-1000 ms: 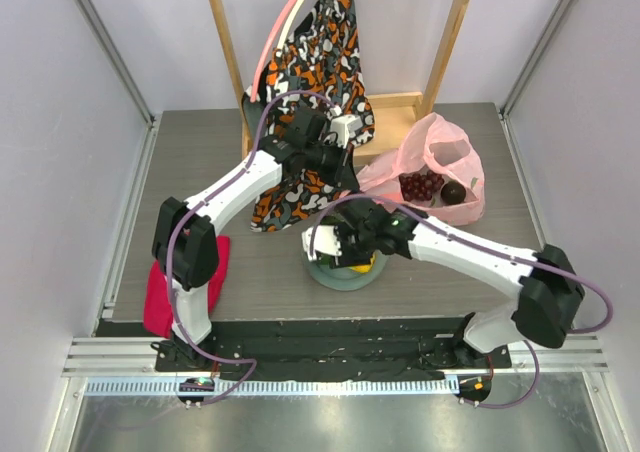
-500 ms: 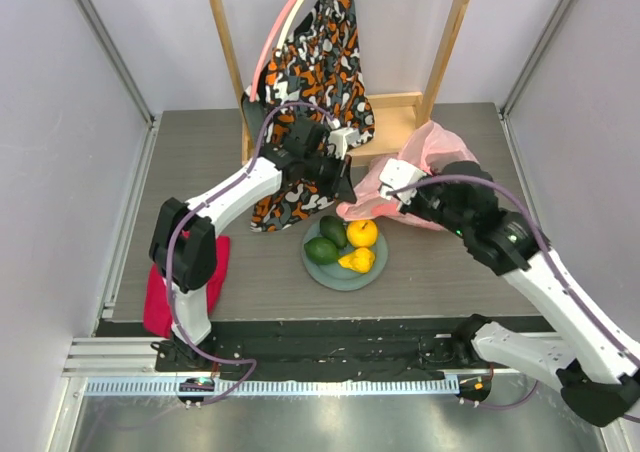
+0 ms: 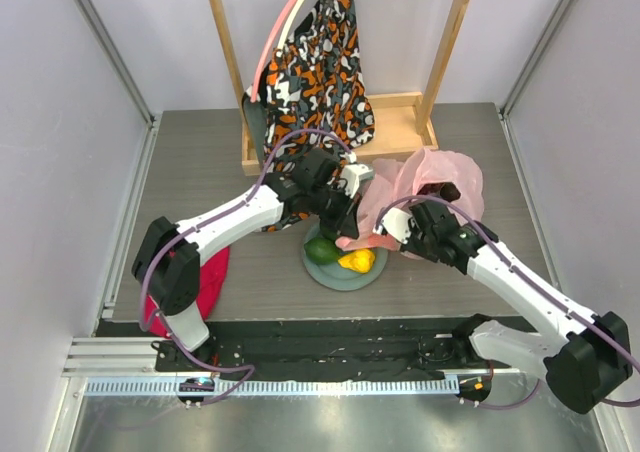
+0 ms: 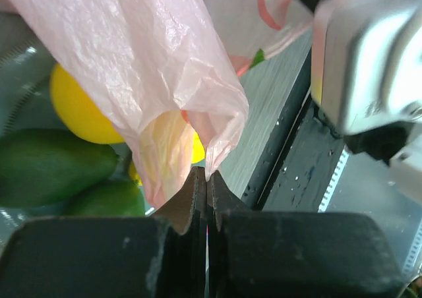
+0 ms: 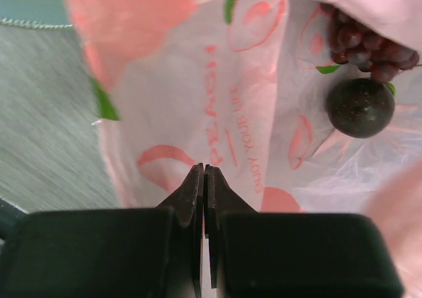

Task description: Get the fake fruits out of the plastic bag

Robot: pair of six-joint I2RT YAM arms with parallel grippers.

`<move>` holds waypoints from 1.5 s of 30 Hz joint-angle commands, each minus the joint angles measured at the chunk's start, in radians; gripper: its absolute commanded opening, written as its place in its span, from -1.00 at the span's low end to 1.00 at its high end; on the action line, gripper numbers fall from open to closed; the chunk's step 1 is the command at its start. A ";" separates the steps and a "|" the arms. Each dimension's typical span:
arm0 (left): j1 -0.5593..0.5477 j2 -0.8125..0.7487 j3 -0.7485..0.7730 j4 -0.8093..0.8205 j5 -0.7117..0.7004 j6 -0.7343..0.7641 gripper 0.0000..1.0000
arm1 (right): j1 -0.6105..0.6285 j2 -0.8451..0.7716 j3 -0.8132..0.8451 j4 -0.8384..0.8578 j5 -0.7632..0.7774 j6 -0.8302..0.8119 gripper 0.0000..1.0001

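Note:
The pink plastic bag (image 3: 425,187) is lifted at the middle right, and its near edge hangs over the grey-green plate (image 3: 338,278). My left gripper (image 3: 347,220) (image 4: 206,178) is shut on a fold of the bag's edge above the plate. My right gripper (image 3: 394,234) (image 5: 204,169) is shut, its tips pinched into the bag's printed wall. On the plate lie green fruits (image 3: 320,250) (image 4: 53,166) and a yellow fruit (image 3: 358,261) (image 4: 79,107). Inside the bag are the purple grape bunch (image 5: 366,41) and a dark round fruit (image 5: 361,107).
A patterned garment (image 3: 315,62) hangs on a wooden rack (image 3: 405,117) at the back. A red cloth (image 3: 208,280) lies at the left near edge beneath the left arm. Both arms meet close together around the plate.
My right gripper left the plate, swung over to the bag and shut on it. My left gripper dragged the bag's edge forward, so it now covers part of the plate.

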 commanded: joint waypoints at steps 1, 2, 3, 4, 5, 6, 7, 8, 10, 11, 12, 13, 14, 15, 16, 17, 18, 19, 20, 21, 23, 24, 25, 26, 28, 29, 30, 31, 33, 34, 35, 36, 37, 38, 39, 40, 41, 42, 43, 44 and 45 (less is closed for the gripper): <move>-0.031 -0.033 -0.030 0.035 -0.052 0.029 -1.00 | -0.041 0.035 0.023 0.092 0.058 0.050 -0.93; -0.031 -0.025 -0.027 0.034 -0.053 0.029 -1.00 | -0.051 0.058 0.036 0.109 0.067 0.065 -0.91; -0.031 -0.013 -0.020 0.032 -0.053 0.029 -1.00 | -0.061 0.091 0.066 0.138 0.078 0.081 -0.85; -0.031 -0.005 -0.005 0.027 -0.056 0.027 -1.00 | -0.087 0.153 0.083 0.147 0.097 0.113 -0.85; -0.031 -0.001 0.001 0.026 -0.052 0.026 -1.00 | -0.107 0.187 0.118 0.161 0.104 0.127 -0.83; -0.031 0.007 0.013 0.026 -0.047 0.021 -1.00 | -0.127 0.210 0.135 0.189 0.104 0.140 -0.79; -0.032 0.009 0.015 0.026 -0.044 0.023 -1.00 | -0.170 0.258 0.152 0.204 0.107 0.154 -0.77; -0.034 0.012 0.018 0.027 -0.044 0.021 -1.00 | -0.189 0.281 0.190 0.216 0.107 0.173 -0.76; -0.035 0.016 0.016 0.030 -0.046 0.021 -1.00 | -0.219 0.327 0.230 0.230 0.114 0.183 -0.71; -0.035 0.016 0.015 0.030 -0.044 0.021 -1.00 | -0.242 0.364 0.262 0.235 0.119 0.196 -0.67; -0.035 0.013 0.009 0.037 -0.044 0.023 -1.00 | -0.258 0.382 0.280 0.239 0.119 0.200 -0.63; -0.035 0.010 0.006 0.038 -0.046 0.023 -1.00 | -0.273 0.416 0.295 0.241 0.124 0.203 -0.52; -0.035 0.010 0.000 0.038 -0.047 0.024 -1.00 | -0.279 0.433 0.316 0.249 0.127 0.202 -0.44; -0.035 0.007 -0.002 0.040 -0.050 0.024 -1.00 | -0.285 0.445 0.324 0.256 0.137 0.200 -0.27; -0.035 0.005 -0.005 0.041 -0.050 0.026 -1.00 | -0.290 0.457 0.330 0.265 0.147 0.202 -0.17; -0.035 0.005 -0.007 0.041 -0.055 0.027 -1.00 | -0.299 0.479 0.341 0.279 0.156 0.196 -0.11; -0.034 0.002 -0.007 0.041 -0.056 0.029 -1.00 | -0.302 0.488 0.344 0.287 0.159 0.191 -0.06; -0.035 -0.001 -0.010 0.041 -0.056 0.032 -1.00 | -0.305 0.497 0.350 0.295 0.167 0.187 0.07; -0.035 -0.001 -0.014 0.040 -0.059 0.033 -1.00 | -0.310 0.514 0.353 0.305 0.180 0.184 0.15; -0.035 -0.002 -0.017 0.041 -0.059 0.033 -1.00 | -0.310 0.525 0.355 0.313 0.188 0.180 0.24; -0.034 -0.008 -0.023 0.047 -0.061 0.035 -1.00 | -0.315 0.537 0.355 0.333 0.200 0.180 0.44; -0.035 -0.008 -0.026 0.049 -0.065 0.035 -1.00 | -0.319 0.551 0.356 0.339 0.206 0.182 0.50; -0.035 -0.010 -0.025 0.050 -0.062 0.035 -1.00 | -0.319 0.557 0.356 0.342 0.210 0.182 0.53; -0.035 -0.008 -0.027 0.053 -0.062 0.035 -1.00 | -0.322 0.563 0.353 0.354 0.216 0.185 0.59; -0.035 -0.005 -0.022 0.057 -0.058 0.035 -1.00 | -0.328 0.583 0.341 0.374 0.242 0.193 0.64; -0.035 -0.002 -0.019 0.054 -0.056 0.035 -1.00 | -0.328 0.591 0.338 0.396 0.248 0.193 0.69; -0.035 -0.001 -0.019 0.055 -0.059 0.035 -1.00 | -0.333 0.611 0.333 0.411 0.274 0.191 0.71; -0.035 0.001 -0.017 0.057 -0.055 0.035 -1.00 | -0.336 0.625 0.329 0.428 0.282 0.191 0.73; -0.035 0.002 -0.019 0.057 -0.053 0.032 -1.00 | -0.342 0.652 0.335 0.450 0.291 0.188 0.74; -0.035 0.001 -0.022 0.060 -0.052 0.030 -1.00 | -0.347 0.675 0.336 0.459 0.302 0.174 0.74; -0.035 -0.001 -0.028 0.061 -0.053 0.030 -1.00 | -0.353 0.688 0.336 0.477 0.306 0.164 0.71; -0.035 -0.005 -0.030 0.063 -0.053 0.030 -1.00 | -0.359 0.698 0.335 0.488 0.308 0.153 0.68; -0.035 -0.008 -0.033 0.064 -0.056 0.032 -1.00 | -0.382 0.727 0.341 0.499 0.312 0.148 0.65; -0.035 -0.008 -0.039 0.067 -0.062 0.030 -1.00 | -0.396 0.737 0.346 0.503 0.312 0.145 0.62; -0.035 -0.011 -0.037 0.066 -0.061 0.032 -1.00 | -0.411 0.747 0.352 0.505 0.311 0.144 0.58; -0.035 -0.013 -0.039 0.067 -0.061 0.032 -1.00 | -0.426 0.761 0.365 0.505 0.308 0.138 0.40; -0.035 -0.010 -0.036 0.067 -0.062 0.030 -1.00 | -0.446 0.773 0.375 0.506 0.297 0.112 0.29; -0.035 -0.008 -0.033 0.069 -0.064 0.030 -1.00 | -0.454 0.774 0.382 0.502 0.280 0.099 0.16; -0.035 -0.001 -0.027 0.067 -0.062 0.027 -1.00 | -0.459 0.770 0.410 0.490 0.262 0.088 -0.07; -0.035 0.007 -0.011 0.064 -0.061 0.026 -1.00 | -0.462 0.757 0.425 0.451 0.216 0.087 -0.20; -0.035 0.013 -0.002 0.064 -0.059 0.023 -1.00 | -0.462 0.748 0.444 0.427 0.191 0.105 -0.31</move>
